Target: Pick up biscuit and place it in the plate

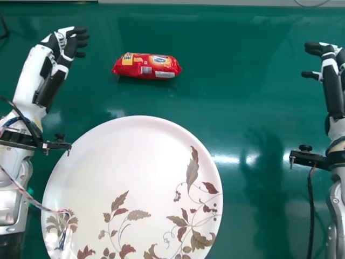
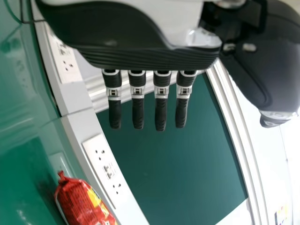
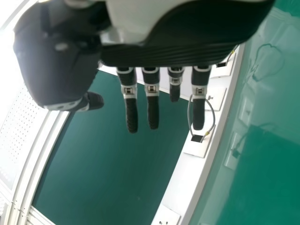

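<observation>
Both our hands, left hand (image 1: pixel 53 76) and right hand (image 1: pixel 331 81), spread wide, flank the biscuit (image 1: pixel 148 66) beyond the plate (image 1: pixel 124 162). Gripping off-centre, we could send its slick wrapper skidding over the glossy desk (image 1: pixel 248 86); loose wires (image 1: pixel 39 205) by the plate's left edge might snag.

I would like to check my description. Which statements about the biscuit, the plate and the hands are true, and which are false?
1. The biscuit lies on the table, off the plate. True.
2. The left hand and the right hand hold nothing. True.
3. The plate is plain. False: it has a leaf pattern.
4. The biscuit is nearer to the right hand. False: it is nearer to the left.
5. The biscuit's wrapper is mostly red. True.
</observation>
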